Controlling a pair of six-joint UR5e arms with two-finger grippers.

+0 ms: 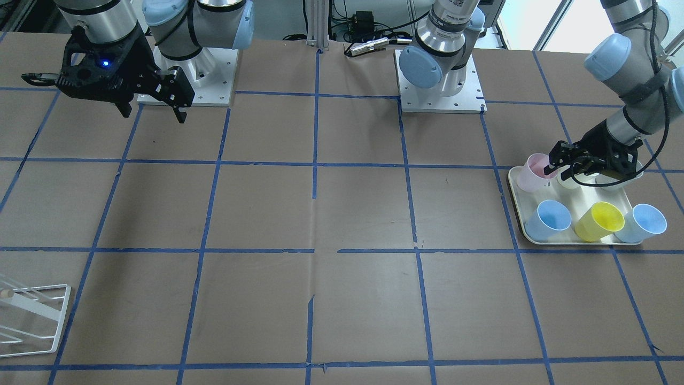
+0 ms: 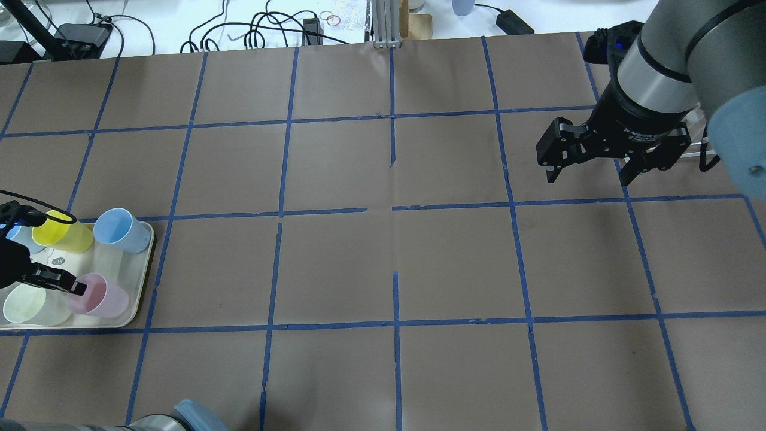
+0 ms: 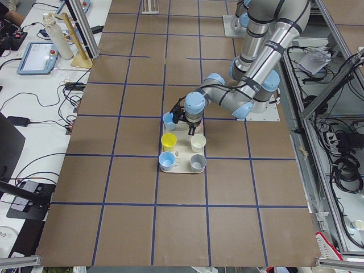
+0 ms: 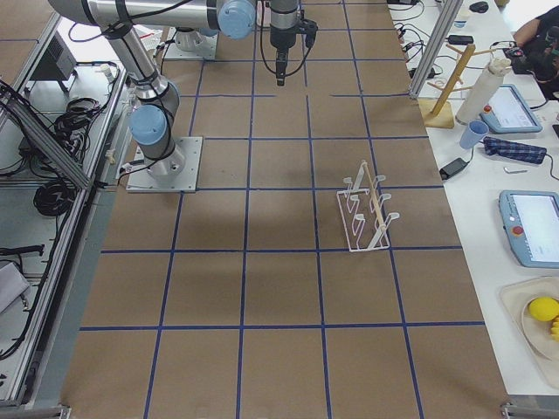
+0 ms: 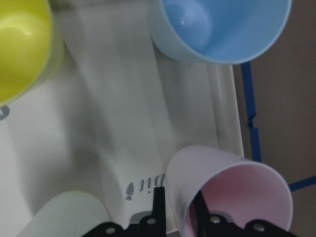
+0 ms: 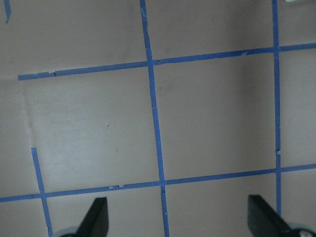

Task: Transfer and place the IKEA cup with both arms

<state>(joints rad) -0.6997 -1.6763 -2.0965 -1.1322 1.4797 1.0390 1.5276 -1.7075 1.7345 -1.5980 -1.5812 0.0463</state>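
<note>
The pale pink IKEA cup (image 2: 102, 297) stands at the near right corner of a cream tray (image 2: 143, 287) at the table's far left. It also shows in the front view (image 1: 536, 172) and the left wrist view (image 5: 237, 192). My left gripper (image 2: 75, 287) is opening at its rim, one finger outside the wall and one finger (image 5: 198, 210) inside. The cup's base seems to rest on the tray. My right gripper (image 2: 589, 175) is open and empty, high above the table's right side, far from the cup.
On the tray also stand a yellow cup (image 2: 60, 233), a light blue cup (image 2: 119, 230), a cream-white cup (image 2: 27, 302) and another light blue cup (image 2: 18, 236), partly hidden. A white wire rack (image 1: 32, 315) stands on the table near the operators' edge, on my right.
</note>
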